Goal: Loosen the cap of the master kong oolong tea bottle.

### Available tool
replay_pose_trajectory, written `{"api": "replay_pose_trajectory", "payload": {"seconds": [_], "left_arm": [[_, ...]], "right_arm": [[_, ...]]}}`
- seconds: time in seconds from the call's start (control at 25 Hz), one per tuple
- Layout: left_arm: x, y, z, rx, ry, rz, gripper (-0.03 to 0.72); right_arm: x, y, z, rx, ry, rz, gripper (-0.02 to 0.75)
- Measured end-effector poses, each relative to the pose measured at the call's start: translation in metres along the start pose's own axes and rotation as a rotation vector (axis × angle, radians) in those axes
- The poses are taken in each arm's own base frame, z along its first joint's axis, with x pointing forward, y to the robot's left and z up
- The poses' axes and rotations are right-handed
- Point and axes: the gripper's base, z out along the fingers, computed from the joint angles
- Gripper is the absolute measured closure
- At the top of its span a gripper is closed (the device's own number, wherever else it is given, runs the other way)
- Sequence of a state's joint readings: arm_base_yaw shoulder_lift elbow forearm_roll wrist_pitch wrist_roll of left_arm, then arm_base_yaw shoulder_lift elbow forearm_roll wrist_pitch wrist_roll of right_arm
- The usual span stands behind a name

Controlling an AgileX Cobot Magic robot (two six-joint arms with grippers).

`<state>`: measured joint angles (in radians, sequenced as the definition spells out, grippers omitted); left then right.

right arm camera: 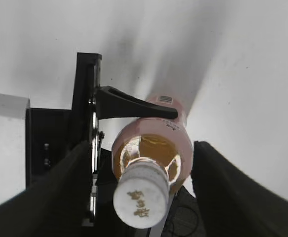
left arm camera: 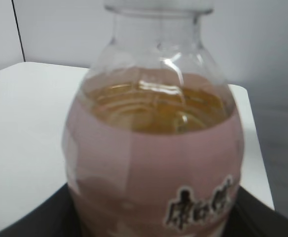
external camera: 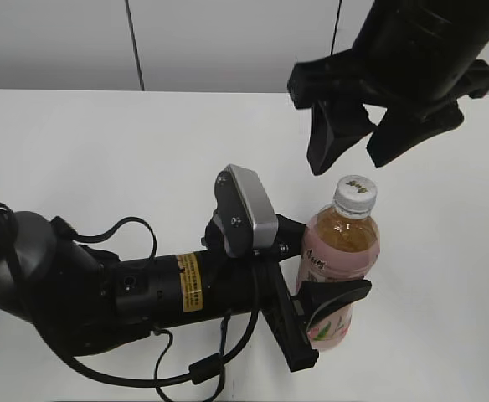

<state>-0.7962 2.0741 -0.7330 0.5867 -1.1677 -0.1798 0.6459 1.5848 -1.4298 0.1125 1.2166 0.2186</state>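
Near-right tabletop (external camera: 102,142): bottle (external camera: 338,251) stands upright, long axis vertical, cap (external camera: 355,194) on top.
Left end effector (external camera: 320,314): clamped around the bottle's labelled body from the left; its far finger is partly hidden, so contact on that side is likely but not clear.
Right end effector (external camera: 357,134): spread wide, empty, hanging just above the cap and slightly to the far side.
Key relation: cap lies straight below the right end effector, between its fingers in the right wrist view (right arm camera: 140,200).
Nearer arm to cap: right.
Next move, as judged: lower, close on the cap, twist.
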Motion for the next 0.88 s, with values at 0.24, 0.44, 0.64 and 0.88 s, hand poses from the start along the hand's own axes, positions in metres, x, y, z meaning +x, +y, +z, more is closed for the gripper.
{"api": "replay_pose_trajectory", "payload": {"seconds": [0.24, 0.44, 0.64, 0.88], "left_arm": [[0.0, 0.0, 0.0, 0.0, 0.0, 0.0, 0.291], [0.0, 0.0, 0.0, 0.0, 0.0, 0.0, 0.291], [0.0, 0.0, 0.0, 0.0, 0.0, 0.0, 0.291], [0.0, 0.0, 0.0, 0.0, 0.0, 0.0, 0.291]], "right_arm": [[0.008, -0.002, 0.006, 0.005, 0.034, 0.011, 0.26], [0.008, -0.002, 0.006, 0.001, 0.033, 0.012, 0.31], [0.01, -0.001, 0.009, -0.017, 0.051, 0.023, 0.346], [0.016, -0.002, 0.016, -0.015, 0.083, 0.028, 0.351]]}}
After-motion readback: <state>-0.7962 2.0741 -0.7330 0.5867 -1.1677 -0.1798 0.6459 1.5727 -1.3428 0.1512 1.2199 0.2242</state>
